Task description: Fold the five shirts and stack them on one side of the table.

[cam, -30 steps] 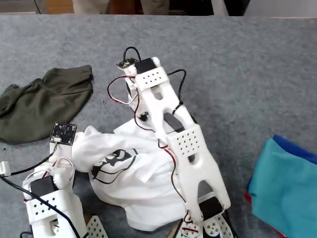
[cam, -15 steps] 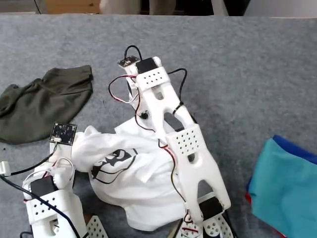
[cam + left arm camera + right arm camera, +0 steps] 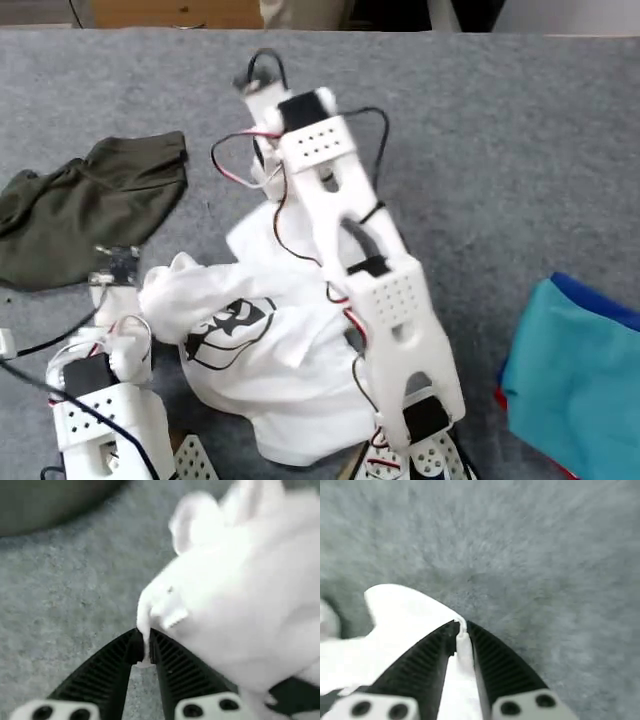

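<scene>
The white shirt (image 3: pixel 250 370) lies bunched on the grey tabletop (image 3: pixel 500 150). The left pincer (image 3: pixel 144 652) pinches its 9 o'clock edge; the right pincer (image 3: pixel 461 632) pinches its 12 o'clock edge.

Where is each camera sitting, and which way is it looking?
High view: fixed above the table, looking down; shows the left arm, the right arm, the white shirt, a green shirt and a blue pile.
Left wrist view: on the left arm's wrist, looking along the left gripper, pinched on the white shirt.
Right wrist view: on the right arm's wrist, looking along the right gripper, pinching the shirt's edge over the table.
Shared: all three show the white shirt.
</scene>
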You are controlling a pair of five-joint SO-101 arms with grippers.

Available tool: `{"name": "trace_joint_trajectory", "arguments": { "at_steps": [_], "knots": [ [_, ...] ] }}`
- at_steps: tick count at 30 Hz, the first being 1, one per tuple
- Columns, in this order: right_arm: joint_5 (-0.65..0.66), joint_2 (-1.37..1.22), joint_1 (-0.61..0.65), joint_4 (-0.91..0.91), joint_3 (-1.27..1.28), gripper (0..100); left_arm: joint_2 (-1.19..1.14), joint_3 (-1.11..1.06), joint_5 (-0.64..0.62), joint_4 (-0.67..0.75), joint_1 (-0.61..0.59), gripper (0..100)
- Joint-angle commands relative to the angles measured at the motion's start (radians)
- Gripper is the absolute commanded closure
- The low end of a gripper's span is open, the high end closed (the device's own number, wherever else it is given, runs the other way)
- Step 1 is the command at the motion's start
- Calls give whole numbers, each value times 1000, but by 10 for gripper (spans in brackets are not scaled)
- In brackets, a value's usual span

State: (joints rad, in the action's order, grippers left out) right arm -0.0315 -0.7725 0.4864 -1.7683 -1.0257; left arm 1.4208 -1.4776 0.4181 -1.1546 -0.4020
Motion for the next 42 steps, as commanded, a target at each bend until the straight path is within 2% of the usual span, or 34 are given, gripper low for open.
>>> {"name": "trace_joint_trajectory", "arguments": {
  "at_steps": [1,11,16,19,24,27,32,35,42],
  "knots": [
    [-14,265,-76,-15,-30,994,4,222,-144,3,9,981],
    [-11,817,-249,-6,-30,995,-16,752,-339,-31,18,981],
    [-14,1023,-328,26,-28,995,-240,1051,-422,-101,17,981],
    [-14,1113,-404,84,-25,995,-447,1329,-466,-222,18,981],
    [-8,1201,-507,180,-25,995,-737,1870,-470,-445,25,981],
    [-6,1234,-541,249,-28,995,-857,2159,-446,-546,101,981],
    [23,1296,-552,358,-28,995,-980,2564,-497,-580,84,981],
    [49,1330,-552,416,-28,995,-1000,2653,-499,-589,81,981],
    [92,1397,-552,522,-24,995,-924,2658,-457,-605,81,981]
  ]
}}
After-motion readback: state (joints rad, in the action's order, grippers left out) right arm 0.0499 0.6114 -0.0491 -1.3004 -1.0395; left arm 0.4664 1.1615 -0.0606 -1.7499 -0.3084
